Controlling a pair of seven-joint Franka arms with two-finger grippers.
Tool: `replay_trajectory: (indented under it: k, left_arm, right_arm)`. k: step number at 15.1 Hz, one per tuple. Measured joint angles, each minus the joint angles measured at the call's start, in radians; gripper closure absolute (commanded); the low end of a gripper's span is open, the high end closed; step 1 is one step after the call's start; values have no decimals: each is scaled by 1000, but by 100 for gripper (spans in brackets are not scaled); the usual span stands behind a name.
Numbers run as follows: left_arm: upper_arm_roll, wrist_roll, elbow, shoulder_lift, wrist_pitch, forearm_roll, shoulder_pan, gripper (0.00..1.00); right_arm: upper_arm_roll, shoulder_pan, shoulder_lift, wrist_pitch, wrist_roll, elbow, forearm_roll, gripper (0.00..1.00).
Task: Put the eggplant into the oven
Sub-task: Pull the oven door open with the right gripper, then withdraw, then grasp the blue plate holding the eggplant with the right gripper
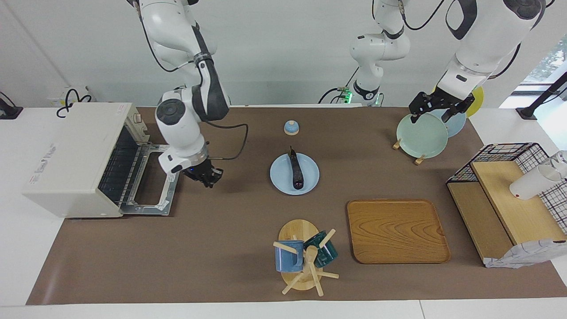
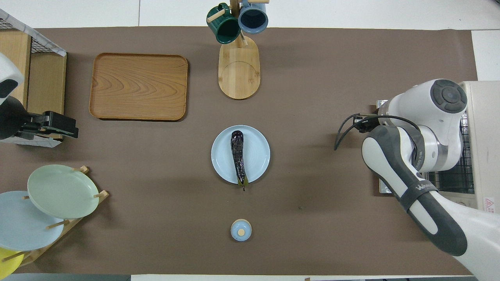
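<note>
The eggplant (image 1: 296,170) (image 2: 237,156), long and dark purple, lies on a light blue plate (image 1: 311,178) (image 2: 258,154) at the middle of the mat, its stem pointing toward the robots. The off-white oven (image 1: 71,155) (image 2: 482,128) stands at the right arm's end of the table. Its door (image 1: 173,195) is dropped flat and the wire rack shows inside. My right gripper (image 1: 208,179) hangs low over the mat between the door's edge and the plate, holding nothing. In the overhead view its own arm hides it. My left gripper (image 1: 429,118) (image 2: 75,130) waits open by the near end of the wire-and-wood shelf.
A plate rack (image 1: 421,135) with green, blue and yellow plates stands at the left arm's end, with a wire-and-wood shelf (image 1: 509,190) beside it. A wooden tray (image 1: 397,230) and a mug tree (image 1: 303,257) lie farther from the robots than the plate. A small blue knobbed lid (image 1: 291,127) sits nearer.
</note>
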Motion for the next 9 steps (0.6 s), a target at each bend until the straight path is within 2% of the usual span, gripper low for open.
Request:
replay_trajectory:
  k: [3, 5, 7, 8, 9]
  left_arm:
    - [0, 0, 0, 0, 0, 0, 0, 0]
    - [0, 0, 0, 0, 2, 0, 0, 0]
    - [2, -1, 0, 4, 8, 0, 0, 0]
    - [4, -1, 0, 7, 12, 0, 0, 0]
    - [5, -1, 0, 10, 14, 0, 0, 0]
  right_arm:
    - [2, 172, 28, -37, 147, 93, -26, 68]
    - [3, 293, 97, -145, 307, 243, -88, 68]
    - [3, 396, 203, -221, 437, 416, -133, 65]
    - [3, 428, 254, -226, 464, 482, -139, 54]
    - [2, 449, 294, -215, 468, 523, -139, 47]
